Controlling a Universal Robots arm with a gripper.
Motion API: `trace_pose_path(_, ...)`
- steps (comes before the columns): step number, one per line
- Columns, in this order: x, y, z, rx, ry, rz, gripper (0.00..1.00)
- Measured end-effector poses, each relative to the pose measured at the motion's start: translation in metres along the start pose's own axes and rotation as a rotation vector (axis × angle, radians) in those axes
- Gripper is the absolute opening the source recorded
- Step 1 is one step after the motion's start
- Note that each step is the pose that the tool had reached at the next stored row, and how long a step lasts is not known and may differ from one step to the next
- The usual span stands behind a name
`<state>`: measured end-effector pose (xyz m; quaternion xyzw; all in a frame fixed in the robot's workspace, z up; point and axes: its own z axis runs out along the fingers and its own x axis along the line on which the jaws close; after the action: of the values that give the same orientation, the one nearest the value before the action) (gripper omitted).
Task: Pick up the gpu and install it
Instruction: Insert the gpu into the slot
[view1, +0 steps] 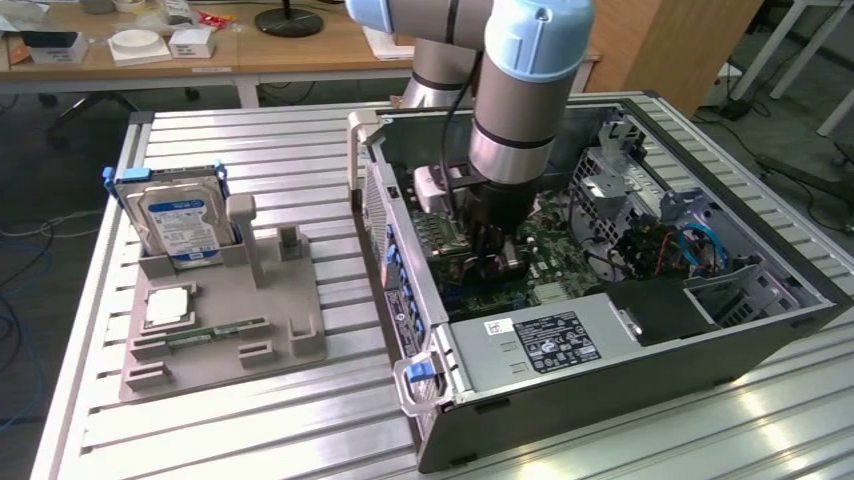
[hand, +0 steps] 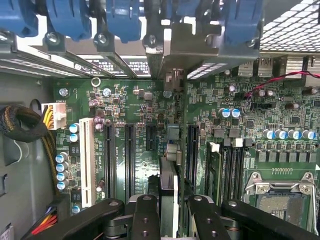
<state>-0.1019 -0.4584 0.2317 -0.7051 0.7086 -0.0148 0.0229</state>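
Exterior view first: the arm reaches down into the open case (view1: 747, 300), which lies on the bench (view1: 240, 420) beside a gray holder (view1: 220, 310) that carries a hard drive (view1: 180, 225) and a memory stick (view1: 214, 330). The pincer (view1: 483, 262) is low over the motherboard (view1: 534, 270), near the case's middle. What it grips is hard to make out from here. The holder's upright slot next to the hard drive stands bare, so I judge the pick-up done and the install in hand.

Wrist view: the pincer (hand: 170, 210) pinches the gpu (hand: 169, 172), seen edge-on as a thin dark card standing upright between the fingers (hand: 145, 217). It hangs above the motherboard (hand: 280, 125), between the black expansion slots (hand: 129, 160), apparently not yet seated. Its far end points toward the blue clips (hand: 122, 20) on the case's rear wall. The next move calls for lining the card's edge along one slot, bracket to the rear opening, then a straight, even push down.
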Motion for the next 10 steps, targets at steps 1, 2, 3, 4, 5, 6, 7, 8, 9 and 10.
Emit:
trace_pose_path(1, 0.0000, -0.0005, 0.0000, 0.0002, 0.0000, 0.000, 0.27)
trace_pose_path(2, 0.0000, -0.0008, 0.0000, 0.0001, 0.0000, 0.000, 0.27)
trace_pose_path(3, 0.0000, -0.0009, 0.0001, 0.0002, -0.0001, 0.000, 0.27)
trace_pose_path(4, 0.0000, -0.0009, 0.0001, 0.0002, -0.0001, 0.000, 0.27)
trace_pose_path(5, 0.0000, -0.0010, 0.0001, 0.0003, -0.0001, 0.000, 0.27)
trace_pose_path(6, 0.0000, -0.0010, 0.0001, 0.0003, -0.0002, 0.000, 0.27)
trace_pose_path(7, 0.0000, -0.0010, 0.0001, 0.0003, -0.0002, 0.000, 0.27)
trace_pose_path(8, 0.0000, -0.0010, 0.0001, 0.0003, -0.0002, 0.000, 0.27)
trace_pose_path(9, 0.0000, -0.0010, 0.0002, 0.0003, -0.0001, 0.000, 0.27)
trace_pose_path(10, 0.0000, -0.0010, 0.0002, 0.0003, -0.0001, 0.000, 0.27)
